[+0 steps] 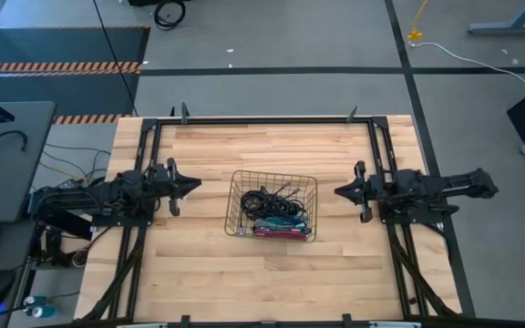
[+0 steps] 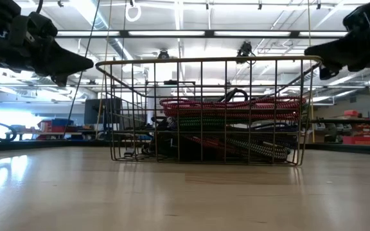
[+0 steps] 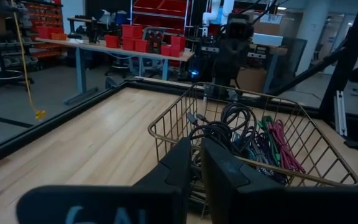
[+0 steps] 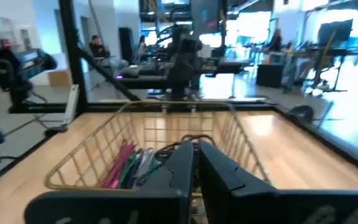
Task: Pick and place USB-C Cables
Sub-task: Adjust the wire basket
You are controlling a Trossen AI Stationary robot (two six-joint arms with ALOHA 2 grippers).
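Note:
A wire basket (image 1: 272,173) stands at the middle of the wooden table. It holds the USB-C cables (image 1: 276,214): black coils toward the far side, and red, green, magenta and teal bundles (image 2: 236,109) toward the near side. My left gripper (image 1: 197,185) hovers level to the left of the basket, shut and with nothing in it; its wrist view shows the fingers (image 3: 196,142) pointing at the basket wall. My right gripper (image 1: 337,191) hovers level to the right of the basket, also shut and with nothing in it, and points at the basket (image 4: 166,115).
Black frame rails (image 1: 262,120) run along the table's far edge and down both sides. Bare wood (image 1: 272,282) lies before and behind the basket. A white cord with a yellow end (image 1: 415,36) lies on the floor beyond the table.

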